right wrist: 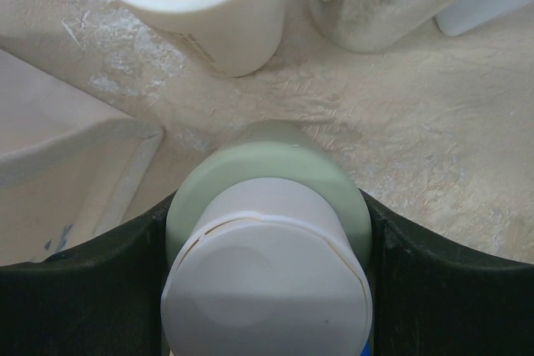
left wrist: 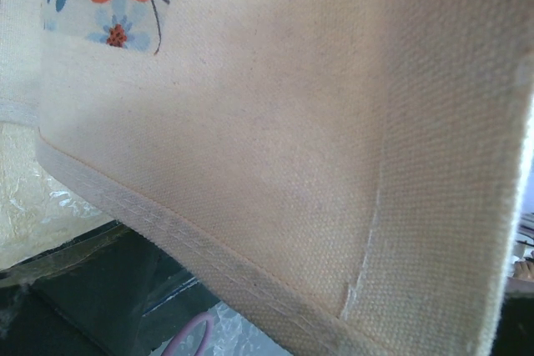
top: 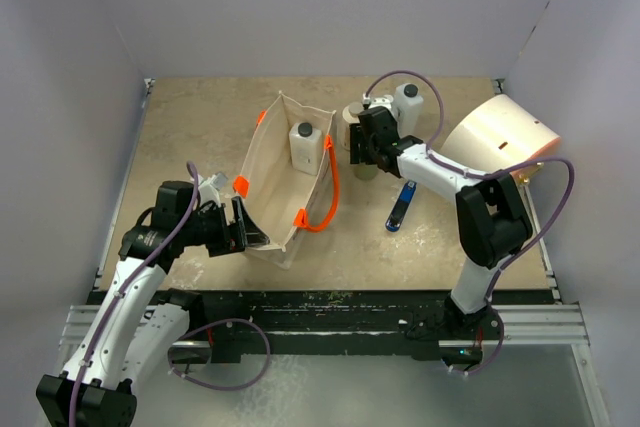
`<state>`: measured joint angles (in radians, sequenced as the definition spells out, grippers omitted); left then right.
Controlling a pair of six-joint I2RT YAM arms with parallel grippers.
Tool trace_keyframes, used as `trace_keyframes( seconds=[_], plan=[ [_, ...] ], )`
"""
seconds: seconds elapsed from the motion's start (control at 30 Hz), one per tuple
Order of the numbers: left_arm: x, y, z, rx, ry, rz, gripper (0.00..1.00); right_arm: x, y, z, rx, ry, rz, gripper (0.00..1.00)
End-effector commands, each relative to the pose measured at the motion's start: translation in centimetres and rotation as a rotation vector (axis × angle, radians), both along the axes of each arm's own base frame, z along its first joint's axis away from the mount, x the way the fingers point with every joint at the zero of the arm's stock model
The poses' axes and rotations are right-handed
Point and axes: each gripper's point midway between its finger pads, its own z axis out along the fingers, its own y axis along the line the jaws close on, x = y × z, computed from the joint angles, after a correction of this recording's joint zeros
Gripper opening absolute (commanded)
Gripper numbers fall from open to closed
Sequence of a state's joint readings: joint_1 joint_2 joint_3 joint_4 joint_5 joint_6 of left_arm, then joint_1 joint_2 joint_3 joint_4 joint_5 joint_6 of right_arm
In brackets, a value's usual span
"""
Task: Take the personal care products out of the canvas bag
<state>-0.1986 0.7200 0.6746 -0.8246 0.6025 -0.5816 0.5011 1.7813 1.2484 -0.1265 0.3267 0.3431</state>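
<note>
The right hand (top: 366,153) pinches an upright olive bottle (right wrist: 267,193) just right of the canvas bag (top: 272,182). The left hand (top: 237,230) meets the bag's near corner; its grip cannot be told. Four bottles show from above: one white bottle (top: 305,139) inside the bag and three outside. A blue stick (top: 400,206) and a cream cylinder (top: 500,135) lie to the right on the beige table (top: 190,127). Pale walls (top: 320,7) enclose three sides.

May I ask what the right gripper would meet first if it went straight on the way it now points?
The right gripper, closed on the olive bottle, would probably meet the table top first; the white bottle stands further ahead, though depth is unclear.
</note>
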Motion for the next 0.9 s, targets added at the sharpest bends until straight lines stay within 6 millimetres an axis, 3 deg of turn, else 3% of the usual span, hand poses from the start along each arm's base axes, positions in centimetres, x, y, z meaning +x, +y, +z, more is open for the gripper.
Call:
trace_keyframes(
  seconds=[0.0,0.13,0.23,0.4,0.57,0.67,0.73,0.87],
  plan=[
    [0.1,-0.1,0.4,-0.007,-0.039,-0.021,0.91,2.8,1.4,5.6,0.071,-0.151,0.012,0.50],
    [0.1,0.0,0.4,-0.006,-0.038,-0.023,0.91,2.4,1.2,6.7,0.077,-0.166,0.007,0.84],
    [0.1,0.0,0.5,-0.006,-0.040,-0.021,0.91,1.3,0.6,7.6,0.090,-0.162,-0.006,0.94],
    [0.1,0.0,0.3,-0.002,-0.031,-0.025,0.91,-1.8,-1.0,8.9,0.133,-0.179,-0.028,1.00],
    [0.2,0.0,0.3,-0.001,-0.030,-0.013,0.91,-5.9,-2.4,9.0,0.189,-0.174,-0.029,1.00],
    [0.2,0.1,0.4,0.003,-0.037,-0.009,0.91,-7.4,-2.7,9.5,0.201,-0.195,0.003,1.00],
    [0.2,0.1,0.4,0.001,-0.036,-0.005,0.91,-7.7,-2.9,10.8,0.205,-0.207,0.015,1.00],
    [0.2,0.1,0.4,0.001,-0.034,-0.010,0.91,-7.4,-0.7,16.5,0.264,-0.303,0.152,1.00]
  ],
)
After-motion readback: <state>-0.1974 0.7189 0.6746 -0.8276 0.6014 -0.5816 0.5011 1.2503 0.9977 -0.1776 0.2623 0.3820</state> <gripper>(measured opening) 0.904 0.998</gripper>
